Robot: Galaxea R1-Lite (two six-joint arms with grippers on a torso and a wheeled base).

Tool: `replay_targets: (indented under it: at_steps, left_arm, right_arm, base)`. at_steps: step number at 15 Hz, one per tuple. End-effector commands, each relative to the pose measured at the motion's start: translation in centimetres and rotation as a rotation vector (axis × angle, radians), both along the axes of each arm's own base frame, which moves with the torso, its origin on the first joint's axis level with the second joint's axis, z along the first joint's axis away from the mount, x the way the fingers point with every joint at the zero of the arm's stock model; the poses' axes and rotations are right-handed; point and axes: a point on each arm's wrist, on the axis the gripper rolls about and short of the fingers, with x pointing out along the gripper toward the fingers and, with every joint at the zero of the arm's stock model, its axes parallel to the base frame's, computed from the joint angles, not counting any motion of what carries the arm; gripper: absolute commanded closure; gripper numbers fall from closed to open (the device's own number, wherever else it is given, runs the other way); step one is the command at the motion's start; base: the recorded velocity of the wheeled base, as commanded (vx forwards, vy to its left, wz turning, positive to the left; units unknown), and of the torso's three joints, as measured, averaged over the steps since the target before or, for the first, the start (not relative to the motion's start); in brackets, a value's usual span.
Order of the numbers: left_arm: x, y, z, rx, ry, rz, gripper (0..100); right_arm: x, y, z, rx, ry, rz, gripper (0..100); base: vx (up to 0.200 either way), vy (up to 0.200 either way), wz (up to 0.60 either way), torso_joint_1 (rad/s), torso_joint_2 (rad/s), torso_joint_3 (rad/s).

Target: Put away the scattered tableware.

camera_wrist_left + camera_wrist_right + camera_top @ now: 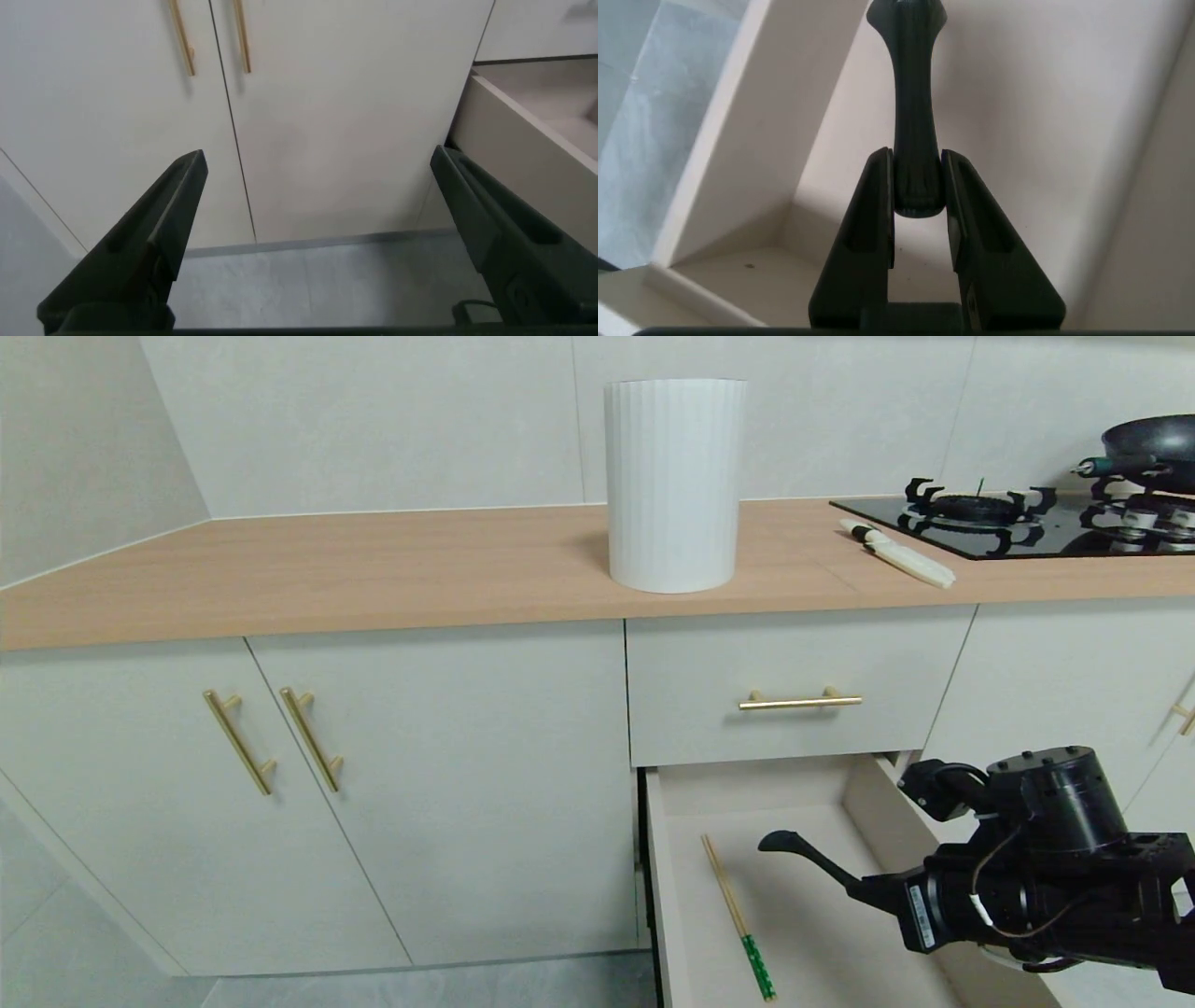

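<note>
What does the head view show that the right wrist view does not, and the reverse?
Head view only: counter, white canister, knife, stove, chopsticks. Right wrist view only: both fingers pinching the handle. Both: the right end effector, its spoon, the open drawer.
</note>
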Motion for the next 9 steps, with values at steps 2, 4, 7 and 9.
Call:
replay_targets:
  at_steps: [2,4,7,9]
  left_arm:
    - [0.0,0.0,0.0,0.000,0.001,0.000,0]
    - [0.0,0.0,0.0,0.000,0.001,0.000,0]
    - [0.0,0.0,0.0,0.000,0.001,0.000,0]
    - [0.0,0.0,0.0,0.000,0.001,0.000,0]
  right_arm:
    - [0.0,0.0,-0.1,-0.002,0.002,0.001,100]
    - [0.1,0.1,-0.2,-0.004,0.006,0.001,100]
    - [1.3,0.5,-1.5,-0.014,-0.002,-0.021,100]
    - [3.0,0.5,-3.3,-0.052,-0.027,-0.106,100]
  base:
    - [0.000,0.000,0.00,-0.006,0.03,0.018]
    - [0.000,0.000,0.00,0.000,0.00,0.000]
    - [0.000,0.000,0.00,0.000,0.00,0.000]
    - [0.000,0.000,0.00,0.000,0.00,0.000]
